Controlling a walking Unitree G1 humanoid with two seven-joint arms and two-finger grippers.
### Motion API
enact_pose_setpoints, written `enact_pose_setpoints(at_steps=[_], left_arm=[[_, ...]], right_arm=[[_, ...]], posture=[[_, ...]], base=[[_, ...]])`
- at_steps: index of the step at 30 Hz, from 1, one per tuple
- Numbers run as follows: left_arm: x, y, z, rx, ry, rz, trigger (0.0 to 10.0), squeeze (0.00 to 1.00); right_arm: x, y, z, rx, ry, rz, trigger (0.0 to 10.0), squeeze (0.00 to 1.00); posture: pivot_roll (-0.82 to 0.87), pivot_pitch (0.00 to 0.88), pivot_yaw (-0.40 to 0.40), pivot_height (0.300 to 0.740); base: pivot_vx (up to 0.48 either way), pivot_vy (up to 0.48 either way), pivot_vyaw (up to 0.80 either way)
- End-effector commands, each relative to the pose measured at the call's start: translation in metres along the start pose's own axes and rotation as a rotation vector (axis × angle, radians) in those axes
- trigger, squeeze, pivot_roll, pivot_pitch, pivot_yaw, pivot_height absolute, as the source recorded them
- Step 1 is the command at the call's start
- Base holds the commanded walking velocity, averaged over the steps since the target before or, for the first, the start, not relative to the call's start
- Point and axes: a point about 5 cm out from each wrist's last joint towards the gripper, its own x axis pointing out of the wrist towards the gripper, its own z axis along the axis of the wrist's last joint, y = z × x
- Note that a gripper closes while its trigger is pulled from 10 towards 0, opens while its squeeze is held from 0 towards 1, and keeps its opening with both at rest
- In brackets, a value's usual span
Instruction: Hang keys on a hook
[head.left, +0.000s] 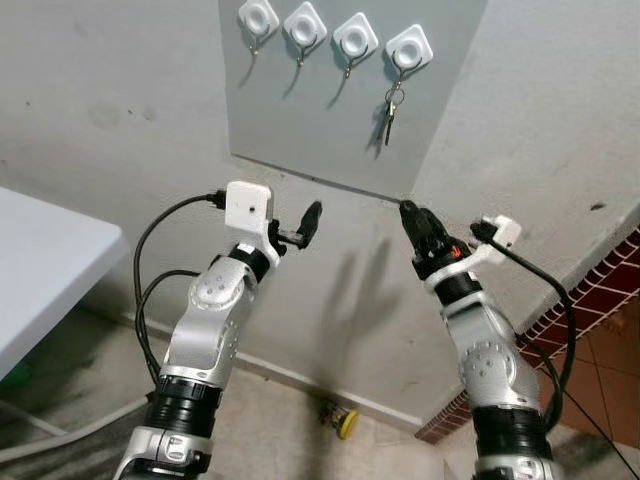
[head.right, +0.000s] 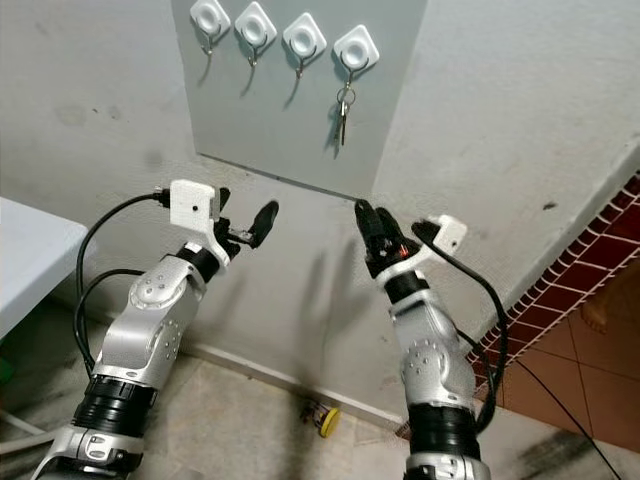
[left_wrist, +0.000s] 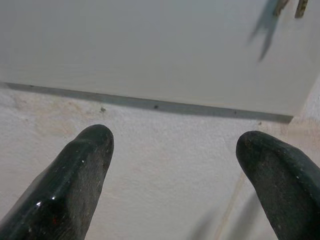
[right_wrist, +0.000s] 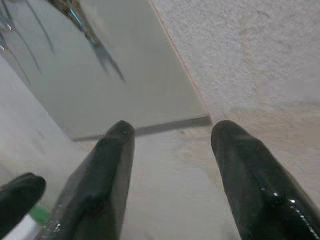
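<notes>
Nearest are the two raised arms: the left gripper (head.left: 305, 222) and the right gripper (head.left: 412, 222) both hang just below the grey board's (head.left: 320, 120) lower edge, jaws apart and holding nothing. The keys (head.left: 391, 112) already dangle from the rightmost hook (head.left: 409, 48) near the board's right edge, so the hanging looks done. Bare wall beneath the board leaves room to draw back

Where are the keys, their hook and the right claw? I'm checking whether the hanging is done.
keys (head.left: 391, 112), left eye view, on the hanging blades.
hook (head.left: 409, 47), left eye view, its white base.
right claw (right_wrist: 172, 165), right wrist view, between the open fingertips.
</notes>
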Motion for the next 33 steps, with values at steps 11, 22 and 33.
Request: enact_pose_setpoints(at_steps=[11,22,33], left_arm=[[-0.035,0.004,-0.107,0.079,0.343,0.040,10.0,0.00],[-0.079,-0.007,-0.169,0.079,0.602,-0.012,10.0,0.00],[-0.125,-0.005,-0.202,-0.057,0.774,0.091,10.0,0.00]], right_arm=[[-0.093,-0.077,-0.080,-0.306,0.386,-0.346,10.0,1.00],[-0.174,-0.104,-0.127,-0.398,0.751,-0.571,10.0,1.00],[-0.224,-0.104,-0.149,-0.366,0.941,-0.677,10.0,0.00]], posture=[[-0.02,0.023,-0.038,0.740],[-0.03,0.006,-0.030,0.740],[-0.03,0.000,-0.028,0.740]], base=[[0.000,0.000,0.00],[0.000,0.000,0.00],[0.000,0.000,0.00]])
